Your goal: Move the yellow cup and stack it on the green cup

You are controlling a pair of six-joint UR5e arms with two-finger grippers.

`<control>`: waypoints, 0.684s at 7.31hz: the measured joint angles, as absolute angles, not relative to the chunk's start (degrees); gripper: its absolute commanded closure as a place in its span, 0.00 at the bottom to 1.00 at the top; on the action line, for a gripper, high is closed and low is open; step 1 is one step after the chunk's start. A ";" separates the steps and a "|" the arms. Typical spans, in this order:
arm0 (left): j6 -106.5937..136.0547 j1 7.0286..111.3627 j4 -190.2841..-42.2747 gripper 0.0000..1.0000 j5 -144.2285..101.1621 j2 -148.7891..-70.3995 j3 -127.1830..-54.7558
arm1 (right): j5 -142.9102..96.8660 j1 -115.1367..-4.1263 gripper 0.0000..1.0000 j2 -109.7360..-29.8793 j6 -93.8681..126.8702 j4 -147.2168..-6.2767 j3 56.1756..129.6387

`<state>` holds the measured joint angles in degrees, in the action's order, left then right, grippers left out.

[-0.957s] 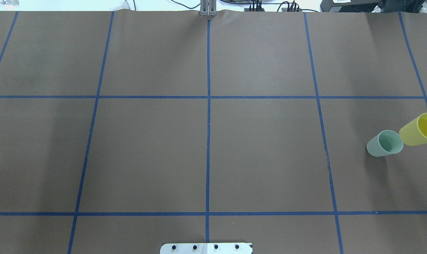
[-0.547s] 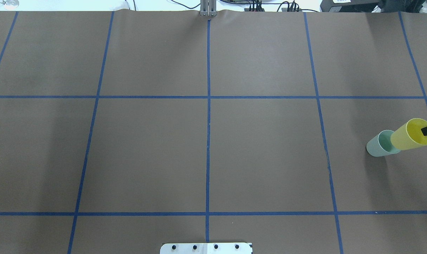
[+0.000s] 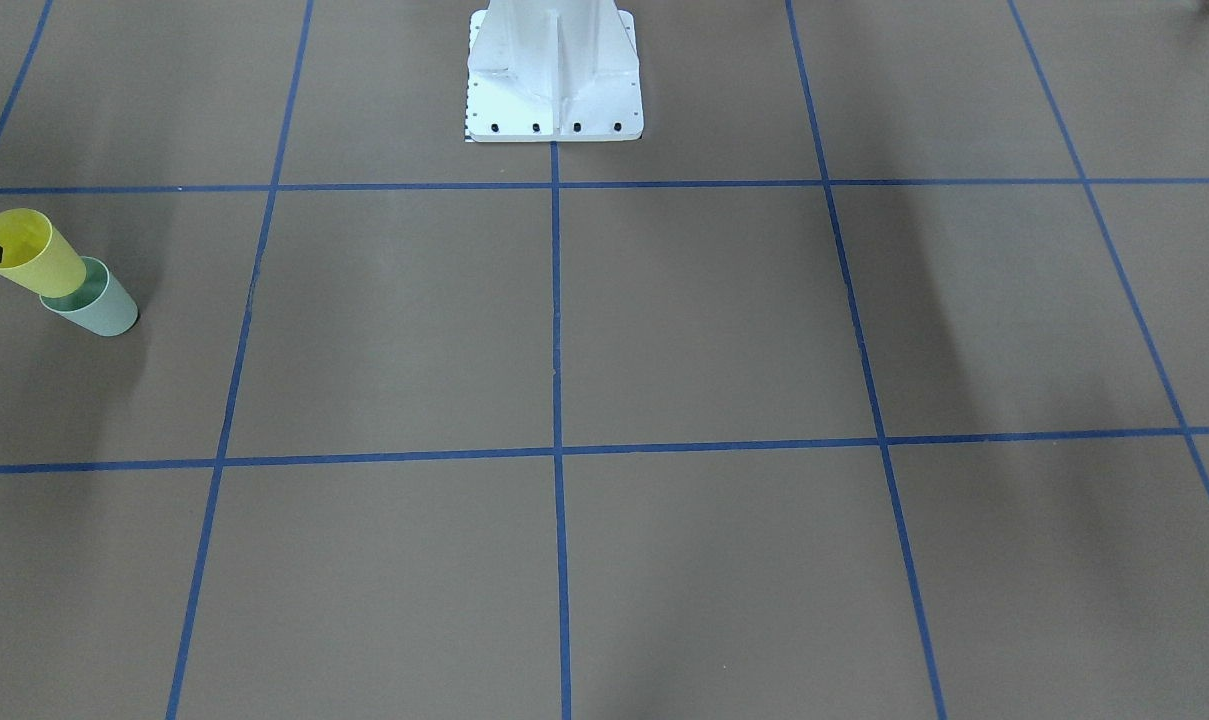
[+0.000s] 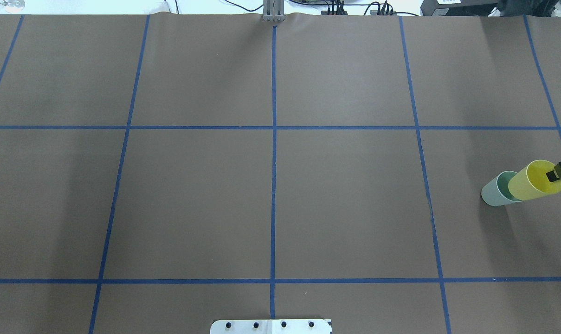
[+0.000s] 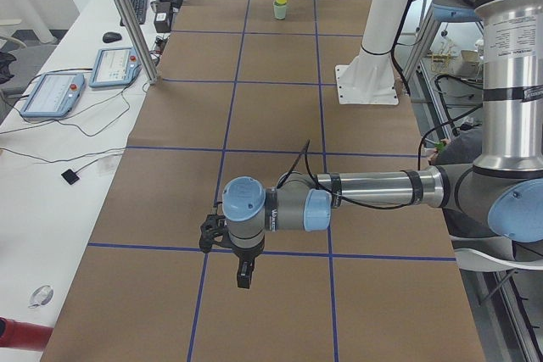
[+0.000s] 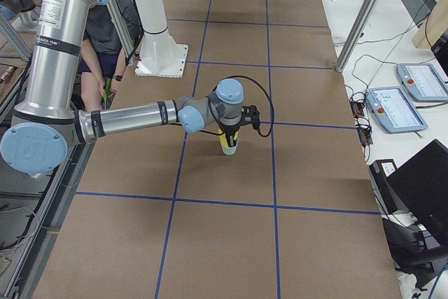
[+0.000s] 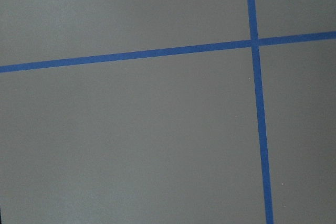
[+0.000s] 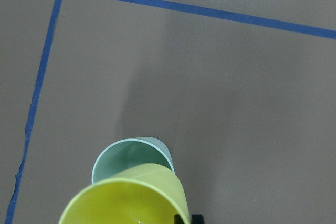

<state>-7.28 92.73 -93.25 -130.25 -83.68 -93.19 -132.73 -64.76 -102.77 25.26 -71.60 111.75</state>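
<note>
Lower than a second ago, the small bright yellow plastic tumbler (image 4: 528,183) dips its base into the pale mint-green plastic tumbler (image 4: 493,192) near the right edge of the bench (image 4: 517,241), rim pinched by the right gripper (image 4: 558,172); seating and release seem left.

Lighting: bright, even and diffuse, coming from above in every view.
Table (image 4: 345,199): matte brown surface with no glare.
Shadows: soft and wide, with blurred edges.
- Overhead view: a dim band at left centre and a darker patch below the green cup (image 4: 493,191) at the right edge.
- Front-facing view: dark streaks run from upper middle toward lower right.

Overexposure: a white strip along the top edge of the overhead view.
Right wrist view: the yellow cup (image 8: 131,203) at the bottom edge is slightly out of focus, and a faint shadow rises above the cups.
Left wrist view: mild grain, and the tape lines (image 7: 131,54) are faintly bowed.
</note>
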 measured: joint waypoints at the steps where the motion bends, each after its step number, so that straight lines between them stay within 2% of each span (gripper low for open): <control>1: -7.22 92.73 -93.25 0.00 -130.25 -83.65 -93.29 | -132.27 -63.72 1.00 -102.45 26.87 -70.70 111.74; 3: -7.13 92.70 -93.25 0.00 -130.25 -83.66 -93.33 | -131.80 -63.10 1.00 -102.25 27.90 -69.98 111.65; 4: -7.10 92.68 -93.25 0.00 -130.25 -83.67 -93.33 | -131.61 -63.06 0.59 -102.23 27.95 -69.93 111.64; 5: -7.07 92.66 -93.25 0.00 -130.25 -83.69 -93.34 | -131.56 -63.04 0.01 -102.20 27.89 -69.92 111.60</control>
